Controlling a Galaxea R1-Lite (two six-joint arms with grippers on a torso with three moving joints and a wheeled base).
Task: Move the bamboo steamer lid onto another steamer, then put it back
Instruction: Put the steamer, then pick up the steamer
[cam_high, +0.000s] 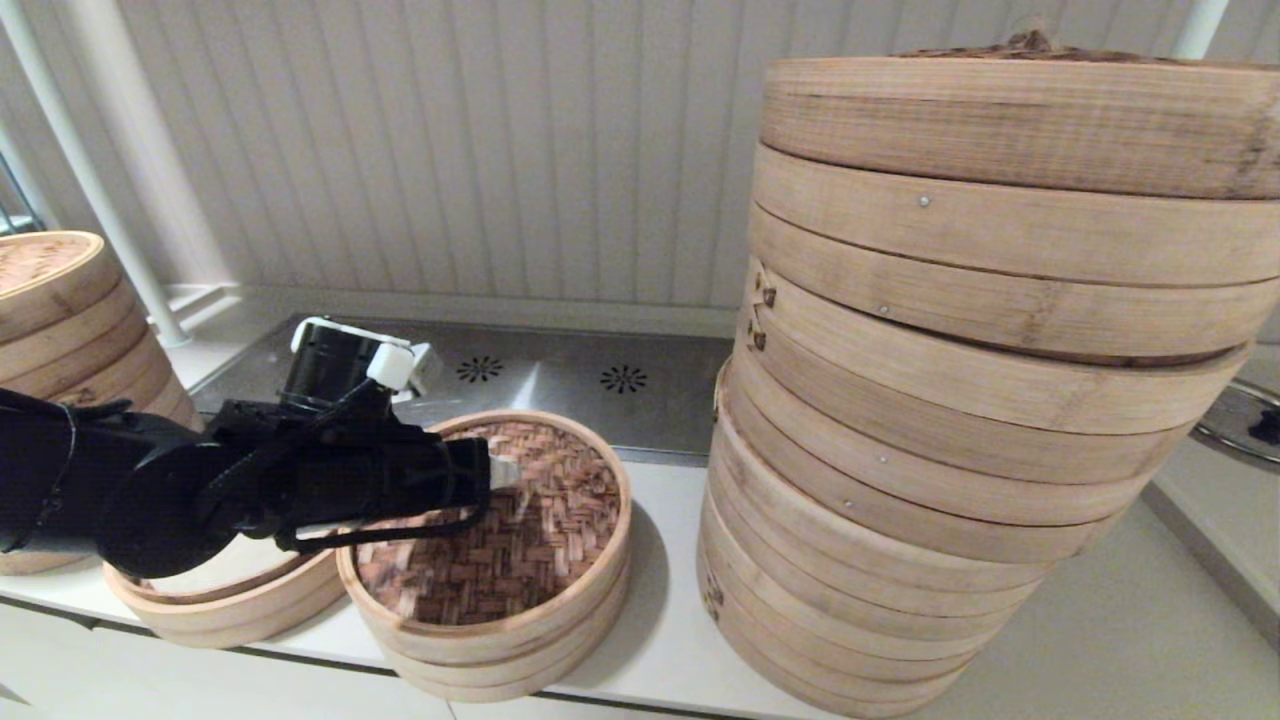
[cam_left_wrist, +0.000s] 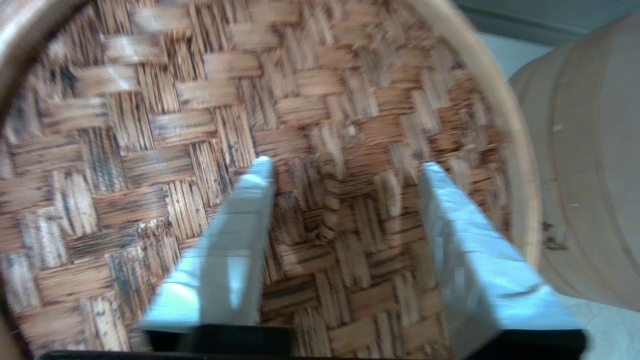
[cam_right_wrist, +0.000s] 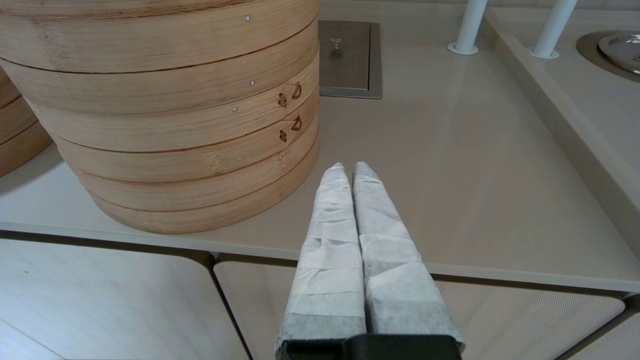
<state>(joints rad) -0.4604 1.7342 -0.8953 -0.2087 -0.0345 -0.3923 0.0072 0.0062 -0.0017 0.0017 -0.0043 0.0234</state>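
Note:
The bamboo steamer lid (cam_high: 545, 545), with its brown herringbone top and pale rim, rests on a small steamer (cam_high: 500, 672) at the counter's front. My left gripper (cam_high: 503, 470) hovers just over the lid's middle, open and holding nothing. In the left wrist view the lid (cam_left_wrist: 150, 125) fills the picture, and its tiny centre loop (cam_left_wrist: 327, 200) lies between the spread fingers of the left gripper (cam_left_wrist: 346, 166). Another steamer (cam_high: 230, 605), shallow with a white liner, sits uncovered to the left, partly hidden under my left arm. My right gripper (cam_right_wrist: 348, 167) is shut and empty near the counter's front edge.
A tall stack of huge steamers (cam_high: 950, 400) stands right beside the lid on the right. A medium stack (cam_high: 60, 310) stands at the far left. Behind lies a steel panel (cam_high: 560, 380) with vent holes. White posts (cam_right_wrist: 467, 25) rise at the back.

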